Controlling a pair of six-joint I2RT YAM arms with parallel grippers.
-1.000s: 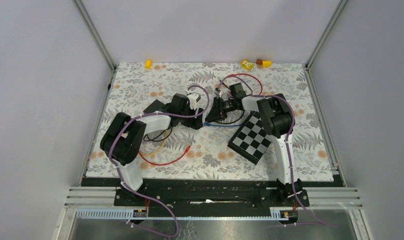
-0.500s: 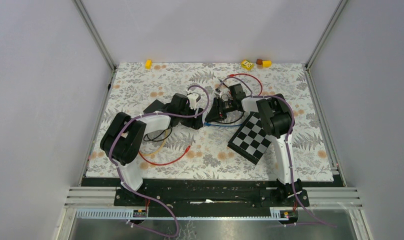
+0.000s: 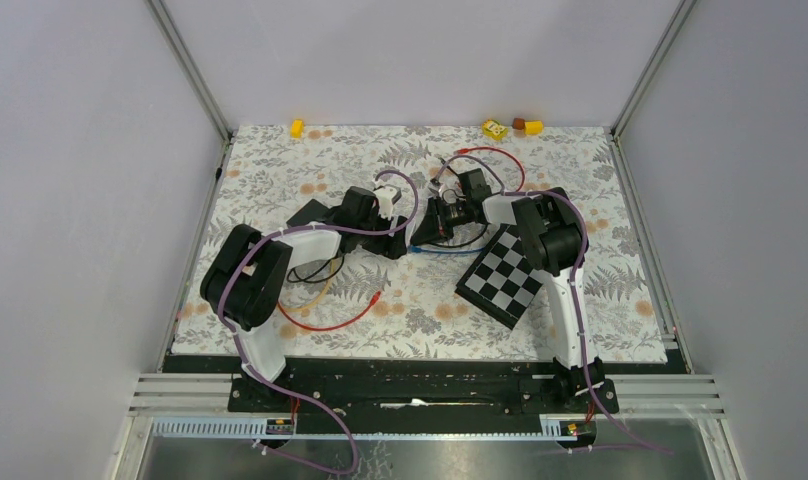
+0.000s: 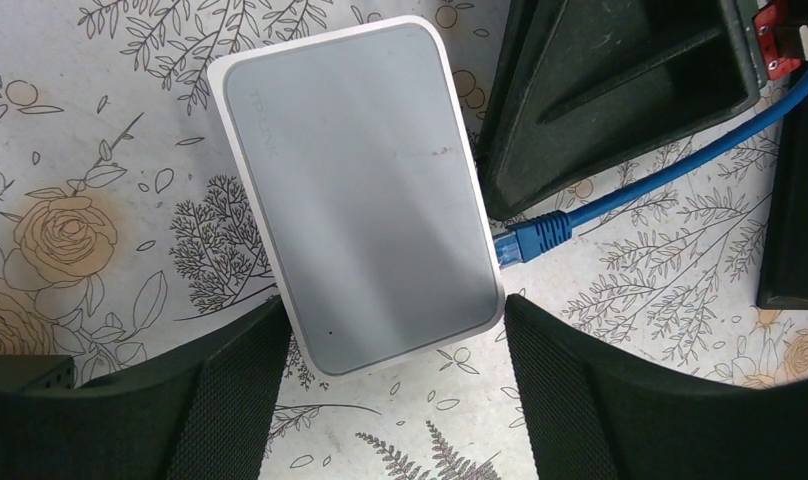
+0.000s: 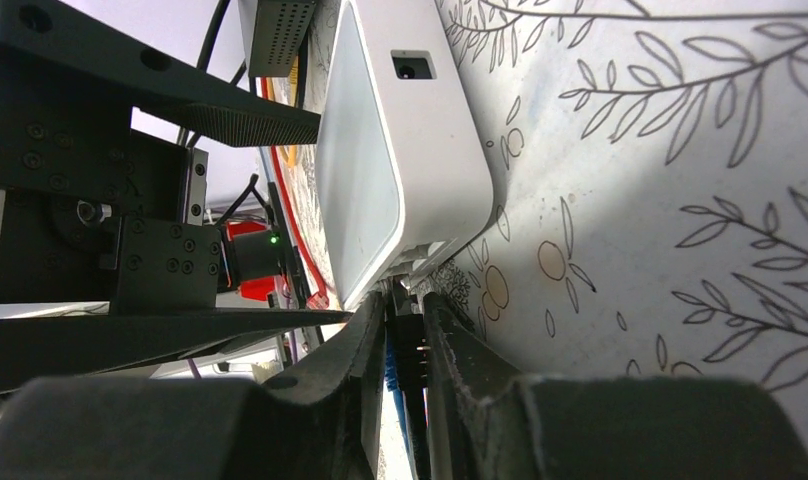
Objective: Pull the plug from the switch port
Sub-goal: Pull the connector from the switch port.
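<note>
At the side of the switch (image 4: 360,190) facing the right arm, close to one corner: found the blue plug (image 4: 532,240) seated in its port, not yet drawn out. Could not see the port opening itself, hidden under the casing's edge. Found the switch lying flat, grey top upward, on the floral cloth (image 4: 110,150). Traced the blue cable (image 4: 680,170) from the plug away across the cloth, alongside a black finger of the right arm's tool.

Found the right gripper (image 5: 405,312) drawn in narrow on a black piece, with a finger (image 5: 460,360) against each side of it in the right wrist view and the tips just short of the casing. Found the left gripper (image 4: 392,335) set wide across the near end of the switch, its fingers (image 4: 230,400) meeting the casing at both corners as far as the left wrist view shows; judged it a hold on the casing.

Further out, in the top view: recorded a checkered board (image 3: 508,274) lying beside the right arm, a red cable (image 3: 330,322) looped on the cloth in front of the left arm, and small yellow pieces (image 3: 297,128) along the cloth's far edge.
</note>
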